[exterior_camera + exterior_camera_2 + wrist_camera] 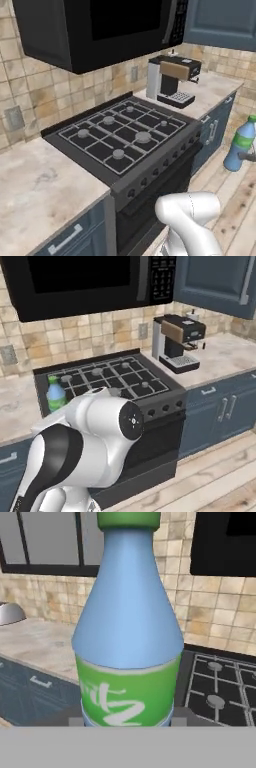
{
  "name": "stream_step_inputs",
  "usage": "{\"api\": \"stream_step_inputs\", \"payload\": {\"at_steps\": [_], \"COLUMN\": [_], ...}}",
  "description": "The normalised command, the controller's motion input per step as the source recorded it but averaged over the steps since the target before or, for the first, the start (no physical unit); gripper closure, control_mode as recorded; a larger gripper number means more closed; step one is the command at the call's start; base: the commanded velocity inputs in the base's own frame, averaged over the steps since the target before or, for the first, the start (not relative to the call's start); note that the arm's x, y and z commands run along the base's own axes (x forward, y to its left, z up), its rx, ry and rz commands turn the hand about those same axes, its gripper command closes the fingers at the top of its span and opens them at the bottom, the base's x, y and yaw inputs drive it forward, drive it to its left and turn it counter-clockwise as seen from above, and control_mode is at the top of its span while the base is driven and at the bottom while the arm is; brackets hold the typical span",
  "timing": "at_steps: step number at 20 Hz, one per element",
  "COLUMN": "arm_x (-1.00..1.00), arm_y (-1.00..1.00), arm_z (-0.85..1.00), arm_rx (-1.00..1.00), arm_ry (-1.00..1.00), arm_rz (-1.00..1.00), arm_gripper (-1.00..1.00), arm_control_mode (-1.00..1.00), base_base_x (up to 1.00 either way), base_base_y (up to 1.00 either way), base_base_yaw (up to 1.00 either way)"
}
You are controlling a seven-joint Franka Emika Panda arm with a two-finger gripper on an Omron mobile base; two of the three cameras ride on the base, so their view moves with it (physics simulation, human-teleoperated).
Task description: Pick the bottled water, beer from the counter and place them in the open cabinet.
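Right now the gripper [127,722] pinches the bottled water [127,637] low on its green label, held upright in the air off the stove's [125,135] side; carry it steadily, upright, toward the open cabinet

End effector [127,722] clamped, arm [95,431] raised

Coffee machine [172,80] on counter [220,90] — right of stove [125,135].

Both base views look forward and down from either side at the black gas stove [125,137], which the close hand view catches sidelong.
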Motion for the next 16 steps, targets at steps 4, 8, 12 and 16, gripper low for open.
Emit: {"api": "stream_step_inputs", "payload": {"at_steps": [4, 8, 12, 16], "arm_x": [0.0, 0.0, 0.0, 0.0], "arm_y": [0.0, 0.0, 0.0, 0.0], "arm_z": [0.0, 0.0, 0.0, 0.0], "arm_rx": [0.0, 0.0, 0.0, 0.0], "arm_ry": [0.0, 0.0, 0.0, 0.0], "arm_rz": [0.0, 0.0, 0.0, 0.0], "arm_gripper": [1.0, 1.0, 1.0, 1.0], "arm_control_mode": [1.0, 1.0, 1.0, 1.0], "base_base_x": [0.22, 0.29, 0.62, 0.85], "base_base_y": [-0.01, 0.0, 0.01, -0.01], "base_base_yaw": [-0.69, -0.66, -0.49, -0.42]}}
